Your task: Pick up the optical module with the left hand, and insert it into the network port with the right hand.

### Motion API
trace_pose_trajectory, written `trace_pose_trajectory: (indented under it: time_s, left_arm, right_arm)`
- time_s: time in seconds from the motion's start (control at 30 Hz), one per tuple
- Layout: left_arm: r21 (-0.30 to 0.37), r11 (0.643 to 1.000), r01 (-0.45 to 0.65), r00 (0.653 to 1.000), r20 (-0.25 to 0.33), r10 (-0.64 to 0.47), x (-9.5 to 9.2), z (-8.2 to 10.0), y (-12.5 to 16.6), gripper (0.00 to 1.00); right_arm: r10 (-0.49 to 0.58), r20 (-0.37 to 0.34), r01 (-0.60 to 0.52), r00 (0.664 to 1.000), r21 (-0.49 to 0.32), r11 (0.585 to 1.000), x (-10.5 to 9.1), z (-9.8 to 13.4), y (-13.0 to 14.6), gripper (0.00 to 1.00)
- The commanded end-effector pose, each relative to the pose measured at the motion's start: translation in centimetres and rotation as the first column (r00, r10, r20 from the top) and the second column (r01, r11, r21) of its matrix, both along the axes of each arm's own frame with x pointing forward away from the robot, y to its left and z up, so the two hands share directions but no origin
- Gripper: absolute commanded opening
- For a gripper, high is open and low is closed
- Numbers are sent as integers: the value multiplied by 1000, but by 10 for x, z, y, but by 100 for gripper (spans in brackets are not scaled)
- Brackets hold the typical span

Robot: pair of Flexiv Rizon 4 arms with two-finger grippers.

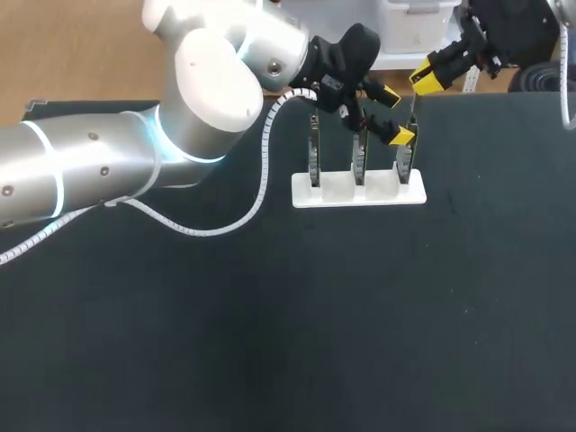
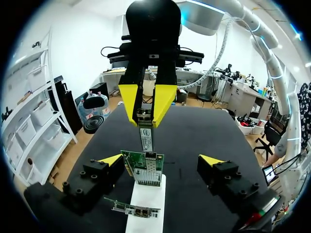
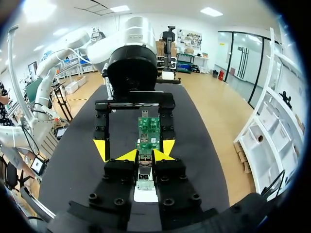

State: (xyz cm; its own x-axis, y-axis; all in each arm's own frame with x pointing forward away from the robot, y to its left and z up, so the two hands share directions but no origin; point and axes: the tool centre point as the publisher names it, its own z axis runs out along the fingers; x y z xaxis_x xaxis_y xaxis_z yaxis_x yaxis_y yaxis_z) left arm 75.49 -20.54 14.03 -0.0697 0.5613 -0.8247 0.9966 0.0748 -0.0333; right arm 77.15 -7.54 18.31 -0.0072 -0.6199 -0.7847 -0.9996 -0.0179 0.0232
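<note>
Your left arm (image 1: 90,171) is extending from the left side to the far middle, with its wrist angled downward. The left gripper (image 1: 396,114) is holding its fingers spread wide apart. Your right arm (image 2: 204,14) is extending in from the far right corner. The right gripper (image 1: 428,79) is facing the left gripper head-on, a short way beyond it. Its fingers are pinching the optical module (image 2: 146,137) from both sides, tips pointing down.

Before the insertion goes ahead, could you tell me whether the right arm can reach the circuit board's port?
Probably yes: the right gripper, shut on the module, faces the circuit board with nothing between, and the left gripper's open fingers stand either side, not across.
</note>
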Motion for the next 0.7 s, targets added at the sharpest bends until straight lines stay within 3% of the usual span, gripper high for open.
trace_pose_trajectory:
  time_s: [0.03, 0.7]
  left_arm:
    - [2, 1000, 3, 1000, -1, -3, 2, 0, 0, 100]
    - [2, 1000, 3, 1000, -1, -3, 2, 0, 0, 100]
  right_arm:
    - [-9, 4, 9, 1000, 0, 1000, -5, -2, 2, 0]
    - [-19, 2, 19, 1000, 3, 1000, -9, -7, 1, 0]
